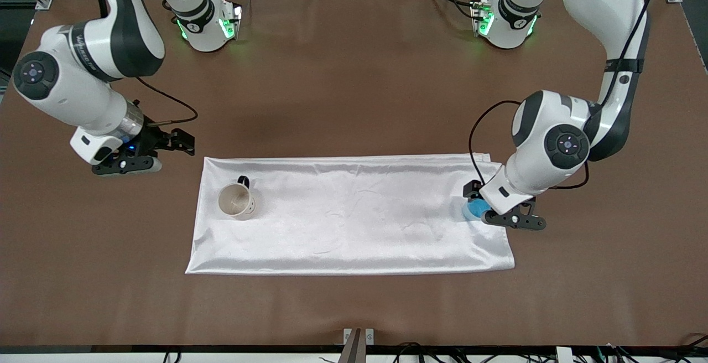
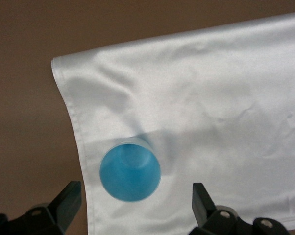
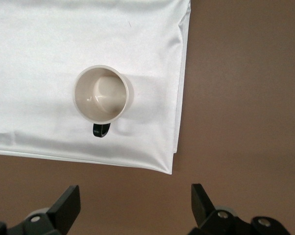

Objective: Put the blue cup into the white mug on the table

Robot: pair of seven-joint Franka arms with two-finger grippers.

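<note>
On the white cloth [image 1: 354,213] spread over the brown surface [image 1: 354,75], you have both task items standing upright and well apart. Toward the left arm's end of the cloth sits the blue cup [image 2: 130,170], mouth up, close to the cloth's edge. Your left pincer [image 2: 133,205] hangs over it with its fingers [image 2: 201,200] spread wide on either side, gripping nothing. Toward the right arm's end stands the white mug [image 3: 101,94], its black handle [image 3: 101,130] pointing away from the front camera. Your right pincer [image 3: 133,205] waits over bare surface just off the cloth's corner beside the mug, fingers [image 3: 68,200] likewise wide and holding nothing.
</note>
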